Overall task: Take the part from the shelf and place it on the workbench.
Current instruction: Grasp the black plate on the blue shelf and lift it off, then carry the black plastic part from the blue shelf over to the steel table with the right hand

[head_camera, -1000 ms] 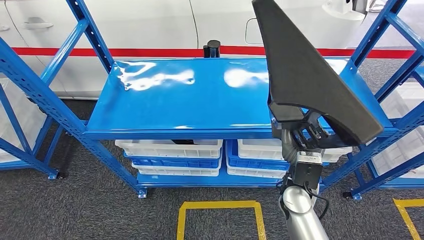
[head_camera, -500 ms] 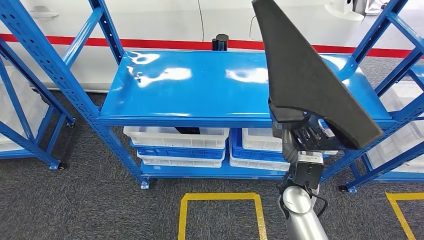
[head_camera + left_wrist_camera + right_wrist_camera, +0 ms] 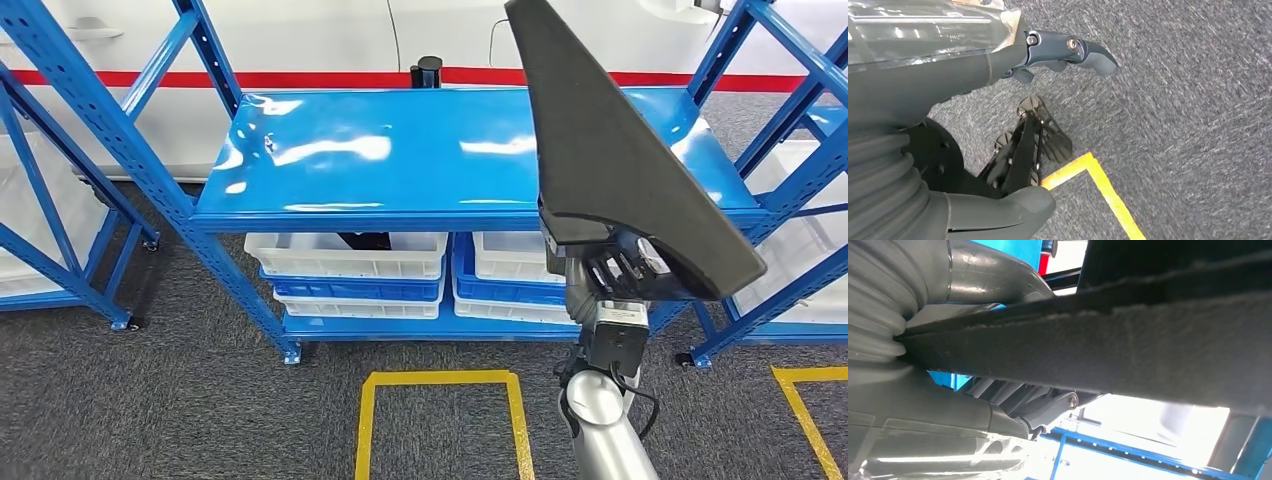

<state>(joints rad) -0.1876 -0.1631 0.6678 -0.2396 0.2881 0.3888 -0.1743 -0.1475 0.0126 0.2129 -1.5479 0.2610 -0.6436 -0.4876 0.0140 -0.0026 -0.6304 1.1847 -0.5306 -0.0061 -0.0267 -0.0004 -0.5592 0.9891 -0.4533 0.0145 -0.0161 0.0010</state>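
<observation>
One right hand (image 3: pixel 600 268) grips the black triangular foam part (image 3: pixel 620 160), fingers clamped; the camera has barely shifted, still facing the glossy blue table (image 3: pixel 400 170).

Before me, white bins (image 3: pixel 345 254) and blue bins (image 3: pixel 355 291) sat stacked on the low tier of the rack. A dark cylinder (image 3: pixel 428 71) stood at the far edge. Beyond it ran a white panel with a red stripe (image 3: pixel 300 78). Yellow tape (image 3: pixel 440 379) marked the near grey carpet (image 3: pixel 150 400). Another blue rack (image 3: pixel 60 200) stood on the left.
</observation>
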